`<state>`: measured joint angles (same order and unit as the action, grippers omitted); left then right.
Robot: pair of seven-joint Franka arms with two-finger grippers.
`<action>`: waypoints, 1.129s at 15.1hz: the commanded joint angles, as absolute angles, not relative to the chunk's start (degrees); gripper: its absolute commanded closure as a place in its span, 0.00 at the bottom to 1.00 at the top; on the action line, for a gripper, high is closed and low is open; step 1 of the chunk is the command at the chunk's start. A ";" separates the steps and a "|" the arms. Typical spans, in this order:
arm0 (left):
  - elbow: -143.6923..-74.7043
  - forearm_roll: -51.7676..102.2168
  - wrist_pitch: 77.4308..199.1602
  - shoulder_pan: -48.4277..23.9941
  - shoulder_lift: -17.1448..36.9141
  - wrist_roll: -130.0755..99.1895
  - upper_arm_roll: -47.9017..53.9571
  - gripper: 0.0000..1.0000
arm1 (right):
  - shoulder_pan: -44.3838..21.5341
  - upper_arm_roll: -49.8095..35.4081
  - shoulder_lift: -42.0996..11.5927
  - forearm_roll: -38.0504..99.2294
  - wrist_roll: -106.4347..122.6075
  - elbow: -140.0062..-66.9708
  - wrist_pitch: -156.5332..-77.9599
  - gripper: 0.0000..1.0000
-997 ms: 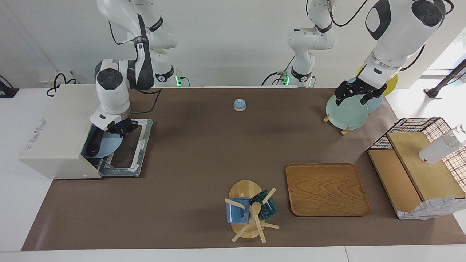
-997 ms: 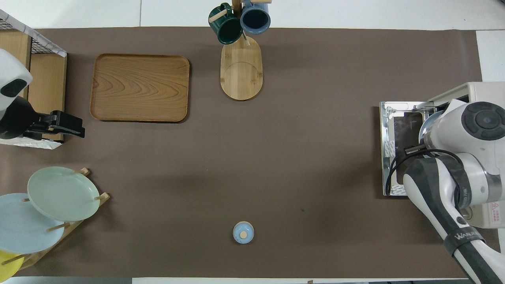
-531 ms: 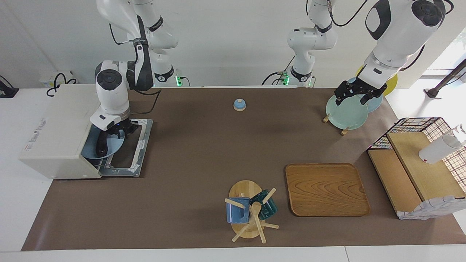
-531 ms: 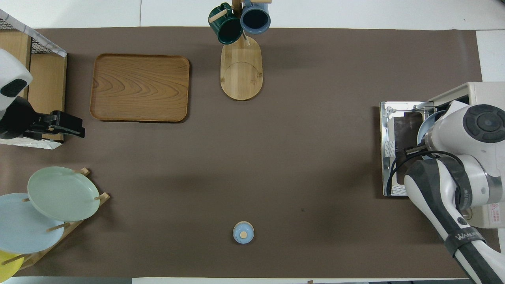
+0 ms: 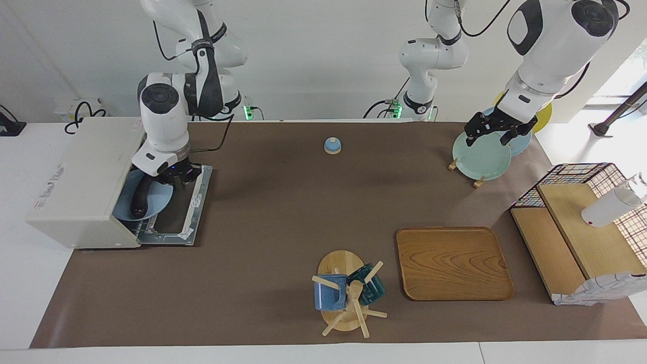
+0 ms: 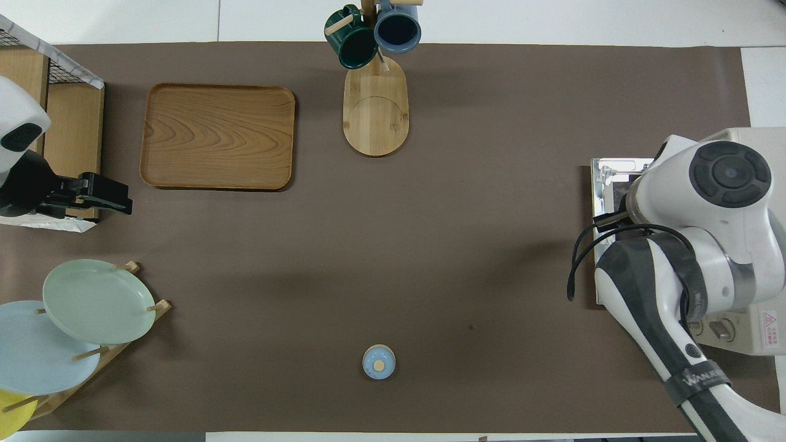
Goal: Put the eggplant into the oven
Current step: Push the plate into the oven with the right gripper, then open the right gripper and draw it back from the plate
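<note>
The cream-white oven (image 5: 76, 182) stands at the right arm's end of the table, its door (image 5: 187, 212) folded down flat. In its mouth a light blue plate (image 5: 156, 202) carries the dark eggplant (image 5: 139, 197), which lies lengthwise. My right gripper (image 5: 172, 178) hangs shut just over the plate's edge nearer the robots, by the eggplant's end, and I see nothing in it. In the overhead view the right arm (image 6: 706, 202) hides the plate and eggplant; only the door (image 6: 608, 184) and part of the oven (image 6: 743, 331) show. My left gripper (image 5: 498, 134) waits open beside the plate rack.
A plate rack (image 5: 480, 156) with pale plates stands near the left arm. A wire and wood shelf (image 5: 581, 237) with a white bottle (image 5: 606, 205) is at that end. A wooden tray (image 5: 454, 263), a mug tree (image 5: 349, 293) and a small blue bell (image 5: 332, 145) sit mid-table.
My right gripper has risen and drawn back out of the oven mouth toward the table's middle. The eggplant stays on the plate. The left arm has not moved.
</note>
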<state>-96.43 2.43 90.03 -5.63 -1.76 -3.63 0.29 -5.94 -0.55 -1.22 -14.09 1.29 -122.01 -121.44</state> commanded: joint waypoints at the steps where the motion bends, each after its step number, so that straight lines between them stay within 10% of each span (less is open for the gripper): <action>1: -97.73 1.14 90.09 -5.71 -3.16 -3.52 0.18 0.00 | -8.25 -0.62 -3.78 -13.27 -2.54 -123.30 -126.55 1.00; 17: -97.73 1.14 90.09 -5.71 -3.16 -3.52 0.18 0.00 | -6.78 -0.26 -8.09 -17.83 -8.61 -129.11 -129.46 1.00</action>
<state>-96.43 2.43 90.03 -5.63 -1.76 -3.63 0.29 -8.49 0.05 -9.51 -15.68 -7.46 -127.05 -128.18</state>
